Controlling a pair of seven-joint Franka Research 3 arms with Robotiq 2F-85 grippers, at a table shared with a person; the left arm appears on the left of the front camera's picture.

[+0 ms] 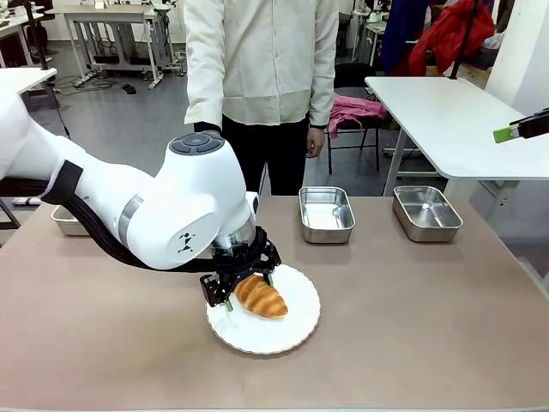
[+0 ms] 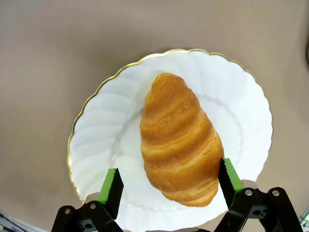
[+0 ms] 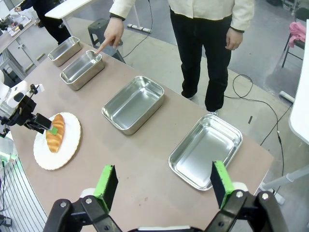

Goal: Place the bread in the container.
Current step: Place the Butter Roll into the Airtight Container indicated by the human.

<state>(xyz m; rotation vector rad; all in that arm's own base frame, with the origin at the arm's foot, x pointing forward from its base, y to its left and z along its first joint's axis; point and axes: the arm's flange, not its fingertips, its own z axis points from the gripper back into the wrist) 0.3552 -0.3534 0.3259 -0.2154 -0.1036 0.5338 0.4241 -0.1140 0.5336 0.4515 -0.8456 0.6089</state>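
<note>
The golden-brown bread [image 2: 178, 140] lies on a round white scalloped plate [image 2: 101, 125] near the table's front. My left gripper [image 2: 171, 187] is open and straddles the bread's near end; one green pad [image 2: 231, 178] is close against the crust and the other [image 2: 112, 189] stands apart. In the front view the left gripper [image 1: 244, 287] sits low over the plate [image 1: 266, 330] and bread [image 1: 262, 298]. A person's finger [image 3: 102, 47] points at the rim of one steel container [image 3: 82, 69]. My right gripper [image 3: 164, 186] hangs open, high above the table.
Three more steel trays stand along the far side [image 3: 65, 50] [image 3: 133, 104] [image 3: 206, 150]. In the front view two trays [image 1: 326, 213] [image 1: 426, 212] are at the back right and one [image 1: 67, 223] peeks out behind my left arm. The person [image 1: 262, 60] stands at the far edge.
</note>
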